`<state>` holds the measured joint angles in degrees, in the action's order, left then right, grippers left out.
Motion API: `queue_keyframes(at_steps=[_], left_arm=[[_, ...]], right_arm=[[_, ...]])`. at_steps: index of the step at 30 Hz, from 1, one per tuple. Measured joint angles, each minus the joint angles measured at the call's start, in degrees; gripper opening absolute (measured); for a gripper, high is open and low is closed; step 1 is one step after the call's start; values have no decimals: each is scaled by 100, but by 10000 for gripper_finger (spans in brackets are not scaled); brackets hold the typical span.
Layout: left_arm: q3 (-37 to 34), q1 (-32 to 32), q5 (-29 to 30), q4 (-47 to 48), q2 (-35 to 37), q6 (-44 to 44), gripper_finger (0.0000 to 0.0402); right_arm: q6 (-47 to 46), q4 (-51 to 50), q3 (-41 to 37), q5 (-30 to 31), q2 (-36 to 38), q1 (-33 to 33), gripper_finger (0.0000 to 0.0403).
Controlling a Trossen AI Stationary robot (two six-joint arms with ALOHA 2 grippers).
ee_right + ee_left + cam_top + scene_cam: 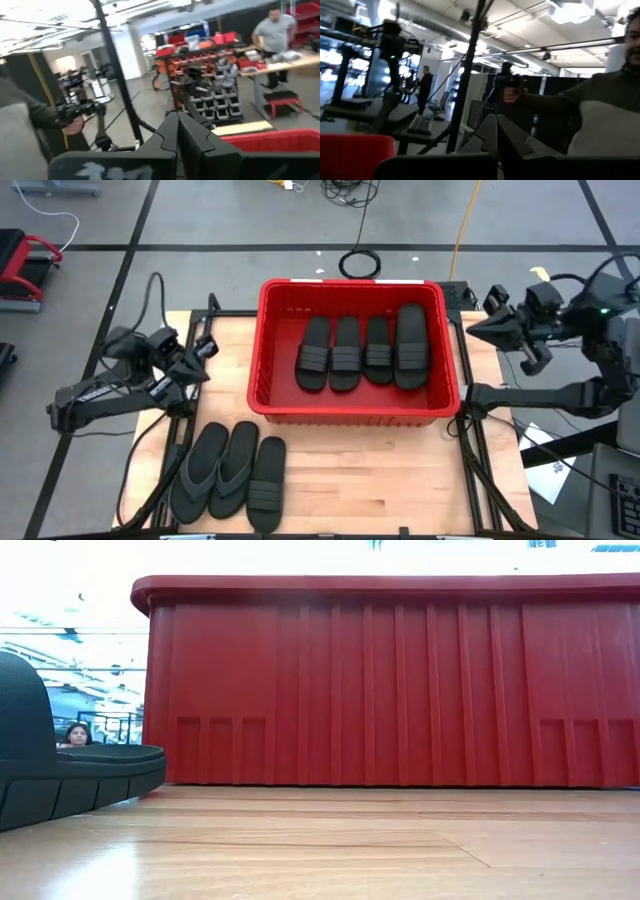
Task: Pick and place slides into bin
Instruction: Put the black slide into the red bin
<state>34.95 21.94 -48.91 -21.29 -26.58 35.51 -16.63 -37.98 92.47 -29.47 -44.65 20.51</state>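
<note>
The red bin (270, 350) stands at the table's far middle with several black slides (362, 352) lying flat inside it. Three more slides (228, 470) lie side by side on the table near its front left; two have thong straps, one (266, 482) a wide band. One slide (60, 775) shows in the low view before the bin's wall (400, 690). My left gripper (207, 348) is shut and empty, raised left of the bin. My right gripper (478, 328) is shut and empty, raised right of the bin.
Dark frame rails run along both table sides (478, 450). Bare wood (380, 470) lies in front of the bin. A person stands close beyond the table in the left wrist view (600, 115); other people show farther off in the room (272, 35).
</note>
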Motion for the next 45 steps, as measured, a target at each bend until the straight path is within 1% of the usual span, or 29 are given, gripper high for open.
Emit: queue_keyframes(at_steps=[3,4,7,9,11,15,17,19,21,24,27,32,34,35,38,41,45], left_arm=[[191,-375,671,685,-39,-590,0],[253,-503,933,894,-49,-818,0],[478,-892,1799,1455,-159,-1535,0],[625,-1125,2401,1781,-285,-1835,0],[757,-1330,2832,1982,-475,-1985,0],[992,-1622,3420,2347,-974,-2048,0],[1029,-1658,3584,2157,-1174,-2130,0],[1028,-1692,3798,1716,-1305,-2152,0],[1050,-1767,3888,1233,-1441,-2163,0],[1048,-1937,3896,1040,-1649,-2236,0],[1036,-2116,3899,1160,-1875,-2236,0],[1038,-2546,3846,1154,-2170,-2201,0],[1038,-2778,3855,1350,-2264,-2239,0],[1038,-2901,3887,1431,-2291,-2240,0],[1038,-3264,3931,1609,-2393,-2193,0],[1038,-3673,3872,1946,-2572,-2294,0],[1038,-4048,3786,2123,-2882,-2061,1]], right_arm=[[254,-185,0,-350,173,0,0],[319,-337,0,-374,279,0,0],[530,-1103,0,-362,659,0,0],[632,-1671,7,-320,937,2,0],[749,-2211,14,-175,1166,13,0],[1179,-3247,-2,440,1534,86,0],[1404,-3565,0,703,1724,87,0],[1569,-3718,4,860,1871,92,0],[1645,-3983,-2,1015,2017,92,0],[1586,-4438,0,1017,2261,115,0],[1396,-4490,-81,997,2495,320,0],[1464,-4709,-359,979,2791,886,0],[1469,-4779,-475,971,2872,1036,0],[1412,-4738,-517,916,2908,1084,0],[1277,-4490,-593,373,2938,1192,0],[1302,-4502,-638,67,2897,1439,0],[1402,-4497,-643,74,2893,1582,0]])
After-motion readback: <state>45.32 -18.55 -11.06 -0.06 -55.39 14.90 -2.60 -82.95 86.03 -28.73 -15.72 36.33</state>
